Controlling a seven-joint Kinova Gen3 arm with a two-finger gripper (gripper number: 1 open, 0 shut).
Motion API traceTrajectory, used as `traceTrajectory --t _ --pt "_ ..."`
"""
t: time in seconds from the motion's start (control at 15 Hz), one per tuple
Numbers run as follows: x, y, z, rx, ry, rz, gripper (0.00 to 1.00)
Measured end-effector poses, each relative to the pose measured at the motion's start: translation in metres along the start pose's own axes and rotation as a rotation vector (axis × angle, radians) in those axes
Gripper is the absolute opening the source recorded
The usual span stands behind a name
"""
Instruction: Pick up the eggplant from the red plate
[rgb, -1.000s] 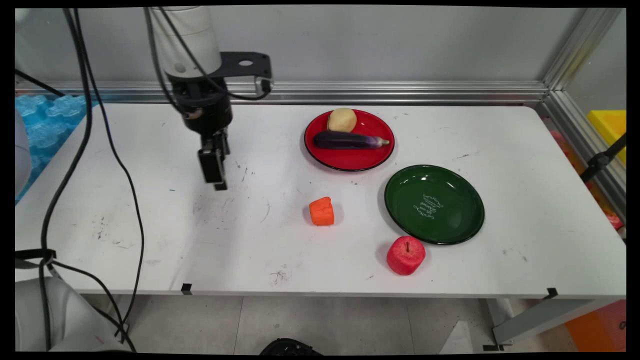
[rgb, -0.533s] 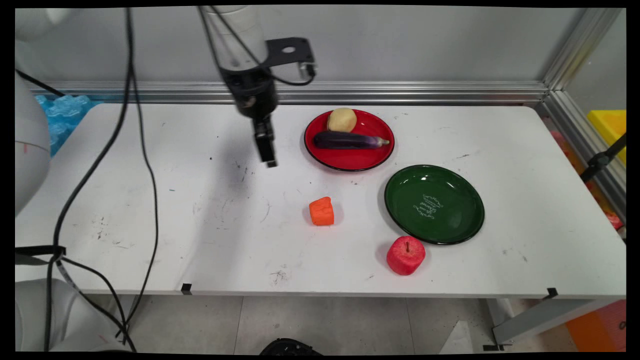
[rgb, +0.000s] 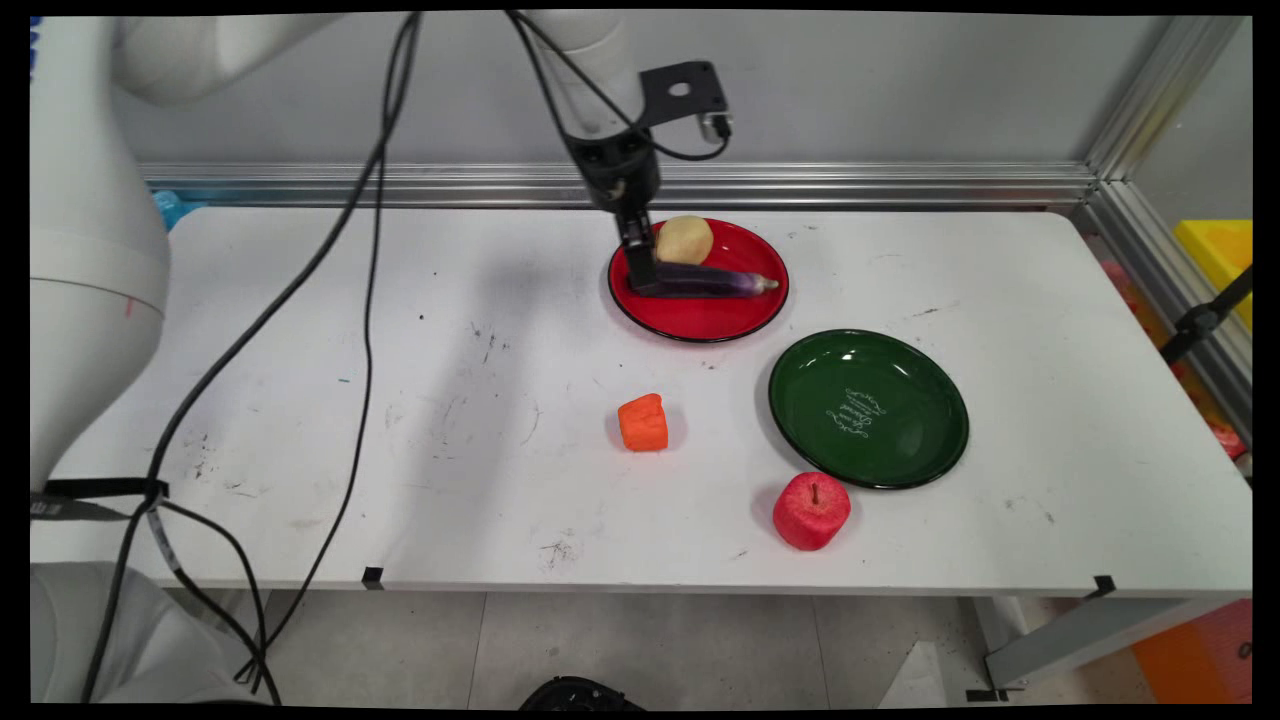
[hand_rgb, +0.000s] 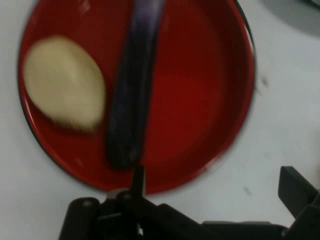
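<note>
Over the last second we swung the gripper (rgb: 645, 275) from the frame's left to upper centre, above the red plate (rgb: 700, 320) beside the eggplant (rgb: 710, 283) and potato (rgb: 685, 240); it was released and empty.

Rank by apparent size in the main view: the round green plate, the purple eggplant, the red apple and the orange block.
1. Round green plate.
2. Purple eggplant, longest of the rest though partly hidden by the arm.
3. Red apple.
4. Orange block.

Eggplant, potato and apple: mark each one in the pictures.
eggplant (rgb: 705, 281): main view, middle of its dark body.
potato (rgb: 685, 240): main view, centre of its top.
apple (rgb: 811, 511): main view, front face below the stem.
</note>
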Motion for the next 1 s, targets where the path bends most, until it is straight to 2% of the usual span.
traceTrajectory --t 0.27,0.6,1.0 --pt "0.023 -0.02 0.031 0.022 0.046 0.042 1.0" --pt "0.037 -0.041 0.068 0.012 0.073 0.107 1.0" --pt "0.046 -0.055 0.098 0.0 0.106 0.171 1.0"
